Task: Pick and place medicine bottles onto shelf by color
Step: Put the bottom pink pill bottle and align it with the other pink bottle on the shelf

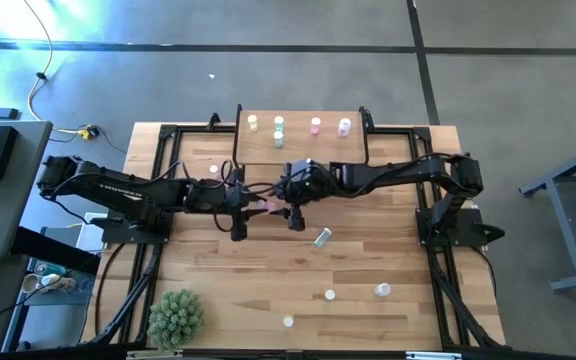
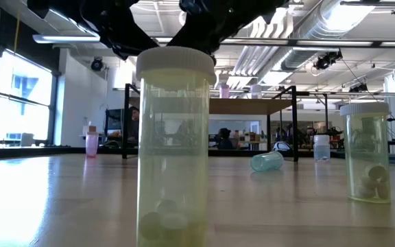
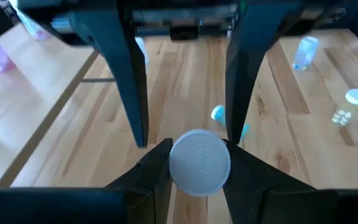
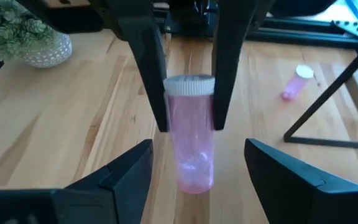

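Observation:
Over the middle of the table, my left gripper (image 1: pixel 258 207) is shut on a pink medicine bottle (image 4: pixel 189 140) with a white cap. My right gripper (image 4: pixel 197 149) faces it from the table's right, open. Its fingers stand on either side of the bottle's lower body without touching it. The shelf (image 1: pixel 303 150) stands at the far edge and carries a yellow bottle (image 1: pixel 253 122), pale bottles (image 1: pixel 279 130), a pink one (image 1: pixel 316 125) and a lavender one (image 1: pixel 344 127), all upright. My left gripper pinches the pink bottle at its cap end (image 3: pixel 199 163) between its two fingers (image 4: pixel 157 81), one on each side. The fingers come slanting down from the table's left. The bottle is lifted clear of the table and tilted, cap toward my left arm, base (image 4: pixel 194 183) toward my right gripper.
Loose bottles stand on the near half of the table (image 1: pixel 330 295) (image 1: pixel 382 290) (image 1: pixel 288 321). A pale blue one (image 1: pixel 322 237) lies on its side near the grippers. Another bottle (image 1: pixel 213 170) stands left of the shelf. A spiky green potted plant (image 1: pixel 176 318) stands at the near left.

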Available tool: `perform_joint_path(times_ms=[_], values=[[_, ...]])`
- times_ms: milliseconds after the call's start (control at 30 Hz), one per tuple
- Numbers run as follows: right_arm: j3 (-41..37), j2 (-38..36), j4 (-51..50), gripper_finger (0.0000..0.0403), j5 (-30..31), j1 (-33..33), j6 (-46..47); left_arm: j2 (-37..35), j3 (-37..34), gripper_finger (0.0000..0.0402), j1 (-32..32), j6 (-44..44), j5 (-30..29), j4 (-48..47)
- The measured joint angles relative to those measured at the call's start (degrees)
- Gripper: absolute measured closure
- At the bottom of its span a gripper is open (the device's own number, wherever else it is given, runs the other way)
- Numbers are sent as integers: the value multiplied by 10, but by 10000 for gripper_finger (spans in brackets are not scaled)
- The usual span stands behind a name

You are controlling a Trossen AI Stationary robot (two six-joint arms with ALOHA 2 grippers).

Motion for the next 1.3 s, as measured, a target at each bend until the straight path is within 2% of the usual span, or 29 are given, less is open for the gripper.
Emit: perform_joint_path(times_ms=[533,1133,1300], values=[[0,0,6,167,6,0,21,0,0,294,1,26,-9,25],[0,0,7,304,5,0,19,0,0,286,0,26,-21,29],[0,0,7,322,5,0,11,-1,0,268,0,26,-21,29]])
